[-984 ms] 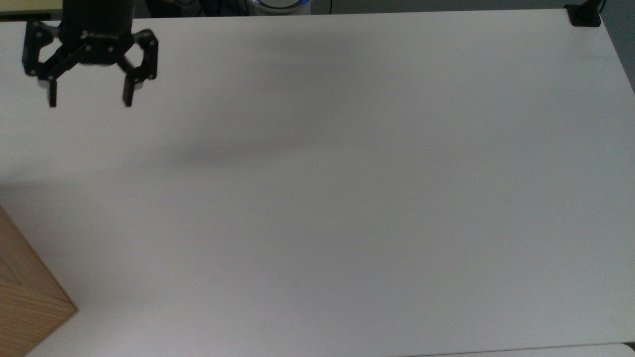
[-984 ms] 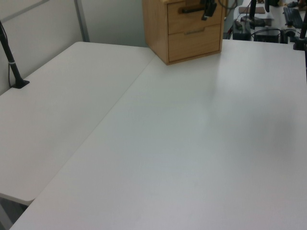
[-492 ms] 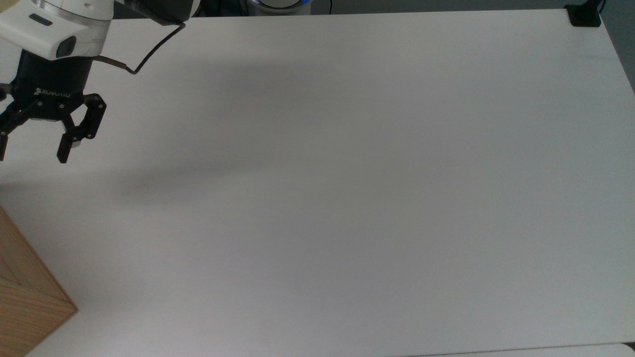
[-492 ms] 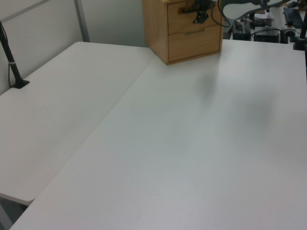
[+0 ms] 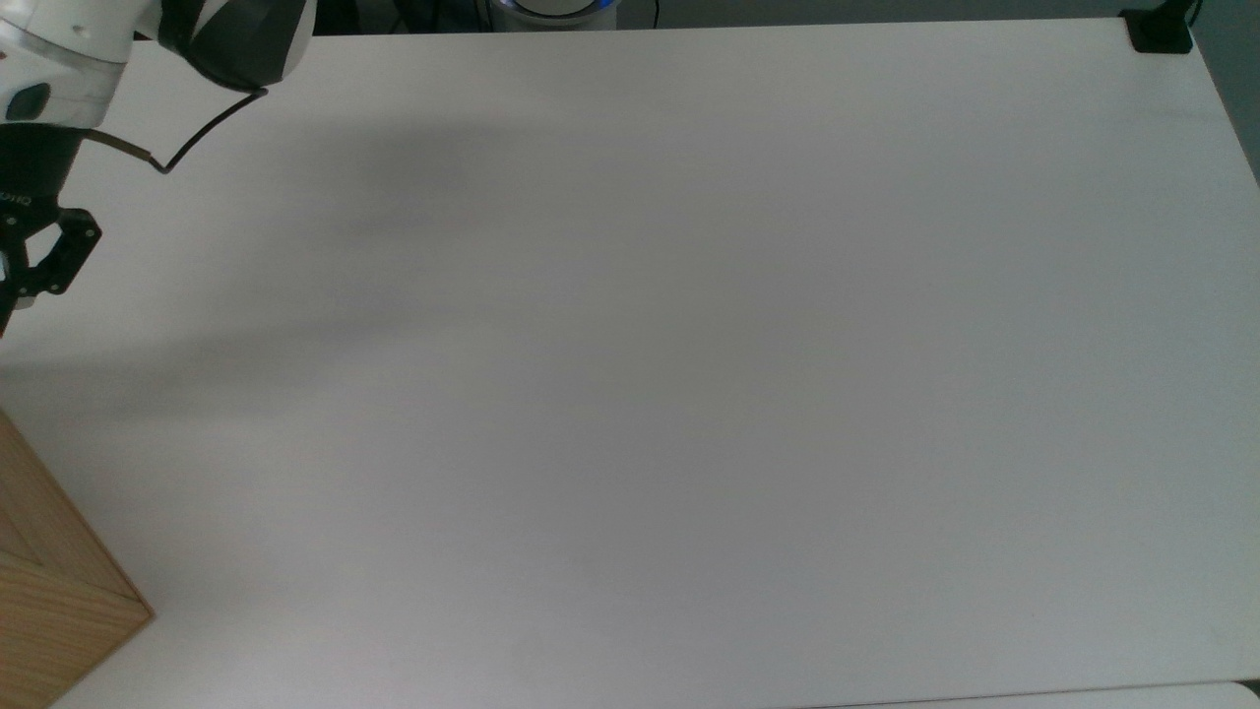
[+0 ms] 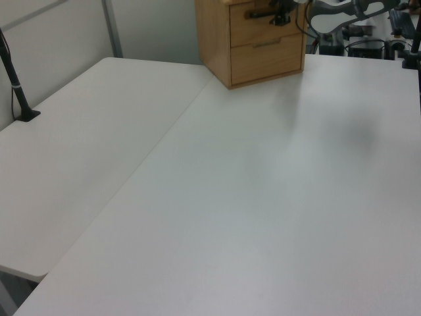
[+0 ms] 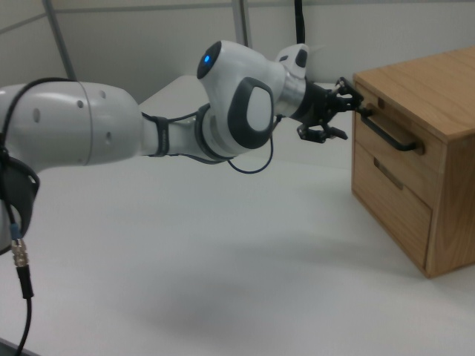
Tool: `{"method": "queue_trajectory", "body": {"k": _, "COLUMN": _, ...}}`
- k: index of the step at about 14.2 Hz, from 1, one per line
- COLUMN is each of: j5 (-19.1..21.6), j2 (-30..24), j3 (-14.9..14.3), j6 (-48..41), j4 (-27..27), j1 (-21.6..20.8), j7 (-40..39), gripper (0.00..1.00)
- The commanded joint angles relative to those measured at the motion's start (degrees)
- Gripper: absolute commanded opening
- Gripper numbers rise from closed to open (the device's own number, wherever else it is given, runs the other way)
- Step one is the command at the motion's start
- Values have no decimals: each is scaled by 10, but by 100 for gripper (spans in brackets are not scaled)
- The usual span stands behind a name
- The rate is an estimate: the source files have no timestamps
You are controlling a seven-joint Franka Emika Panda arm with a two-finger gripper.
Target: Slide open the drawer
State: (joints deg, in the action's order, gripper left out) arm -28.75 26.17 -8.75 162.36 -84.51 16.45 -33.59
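Note:
The upper drawer [image 7: 393, 162] of a pine cabinet [image 7: 438, 81] sits flush with the box. Its dark bar handle [image 7: 390, 133] runs across the front. My gripper [image 7: 347, 111] is open, and its fingertips reach the near end of that handle, one above and one below. In the left view the gripper [image 6: 283, 12] overlaps the right end of the handle [image 6: 258, 13] on the drawer [image 6: 263, 27]. In the top view one of the fingers [image 5: 44, 266] shows at the left edge, with the cabinet's corner [image 5: 49, 591] at the bottom left.
A second drawer [image 7: 390, 204] with a cut-out finger slot lies below the upper one. The white table [image 5: 689, 394] stretches wide in front of the cabinet. A black clamp [image 5: 1160, 30] sits at its far right corner, and a black post [image 6: 16, 85] stands on the adjoining table.
The arm has swung toward the top view's left and downward, taking the open gripper mostly past the edge. In the left view the gripper now sits at the handle's end.

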Motion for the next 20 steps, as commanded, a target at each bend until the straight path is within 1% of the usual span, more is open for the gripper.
{"method": "queue_trajectory", "body": {"k": 1, "j5": -22, "j2": 63, "j3": -5, "j6": 10, "j4": 84, "j1": 15, "j7": -6, "gripper": 67}}
{"method": "queue_trajectory", "body": {"k": 2, "j5": -25, "j2": 77, "j3": -6, "j6": 10, "j4": 102, "j1": 19, "j7": -6, "gripper": 67}}
{"method": "queue_trajectory", "body": {"k": 3, "j5": -25, "j2": 79, "j3": -7, "j6": 10, "j4": 106, "j1": 19, "j7": -9, "gripper": 64}}
{"method": "queue_trajectory", "body": {"k": 4, "j5": -29, "j2": 79, "j3": -13, "j6": 11, "j4": 106, "j1": 19, "j7": -23, "gripper": 55}}
{"method": "queue_trajectory", "body": {"k": 6, "j5": -29, "j2": 80, "j3": -17, "j6": 19, "j4": 102, "j1": 20, "j7": -47, "gripper": 30}}
{"method": "queue_trajectory", "body": {"k": 7, "j5": -29, "j2": 80, "j3": -17, "j6": 23, "j4": 101, "j1": 20, "j7": -47, "gripper": 20}}
{"method": "queue_trajectory", "body": {"k": 8, "j5": -28, "j2": 78, "j3": -17, "j6": 24, "j4": 93, "j1": 18, "j7": -46, "gripper": 6}}
{"method": "queue_trajectory", "body": {"k": 9, "j5": -28, "j2": 78, "j3": -17, "j6": 24, "j4": 88, "j1": 17, "j7": -46, "gripper": 2}}
{"method": "queue_trajectory", "body": {"k": 10, "j5": -26, "j2": 72, "j3": -15, "j6": 24, "j4": 85, "j1": 13, "j7": -45, "gripper": 1}}
{"method": "queue_trajectory", "body": {"k": 11, "j5": -25, "j2": 54, "j3": -15, "j6": 24, "j4": 68, "j1": 10, "j7": -44, "gripper": 0}}
{"method": "queue_trajectory", "body": {"k": 13, "j5": -21, "j2": -9, "j3": -11, "j6": 24, "j4": -4, "j1": 8, "j7": -41, "gripper": 0}}
{"method": "queue_trajectory", "body": {"k": 15, "j5": -18, "j2": -58, "j3": -11, "j6": 23, "j4": -55, "j1": -7, "j7": -40, "gripper": 0}}
{"method": "queue_trajectory", "body": {"k": 20, "j5": -18, "j2": -180, "j3": -10, "j6": 17, "j4": -205, "j1": -47, "j7": -39, "gripper": 0}}
